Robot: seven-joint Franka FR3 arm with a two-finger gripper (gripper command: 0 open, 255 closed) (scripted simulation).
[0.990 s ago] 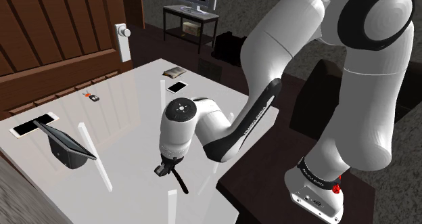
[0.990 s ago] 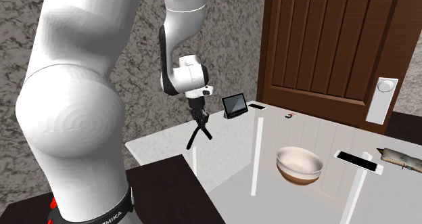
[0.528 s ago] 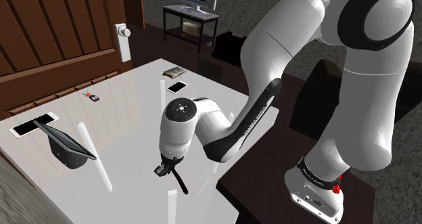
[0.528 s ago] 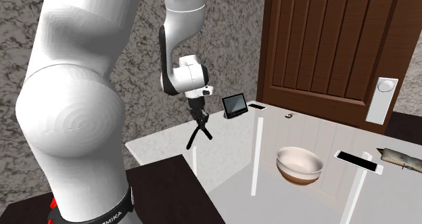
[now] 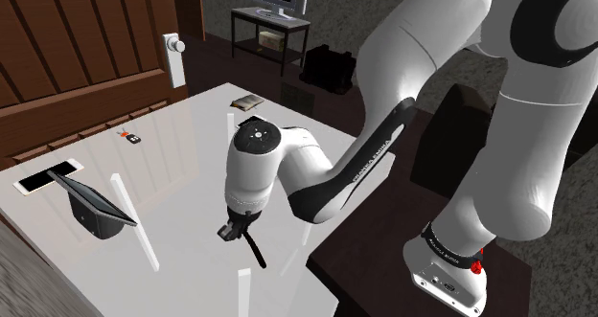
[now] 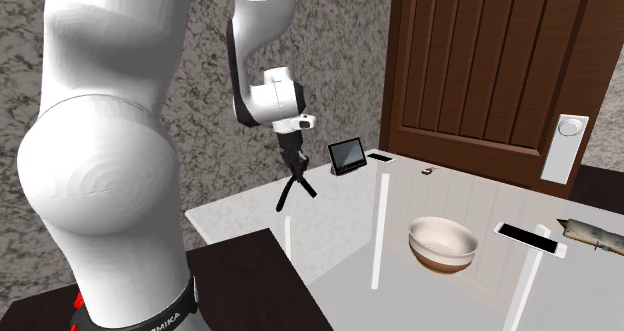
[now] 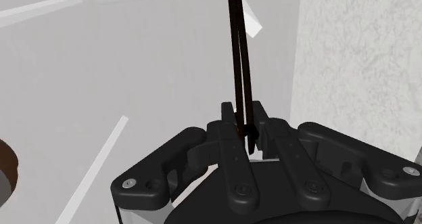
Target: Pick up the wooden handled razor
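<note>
Shoulder view, left to right: white phone [image 5: 46, 178] and dark tablet [image 5: 96, 210] sit at the table's [image 5: 182, 162] left end, with a tall white post [image 5: 134, 221] rising just beside the tablet. Next comes the gripper [image 5: 233, 231], clenched on the razor [image 5: 255, 253], a thin dark stick slanting down from the fingers [image 7: 227, 121] over the table's near edge, with a short post [image 5: 247, 291] close below its tip. Second exterior view: razor hangs well apart from the bowl [image 6: 442, 243], upright posts between them.
</note>
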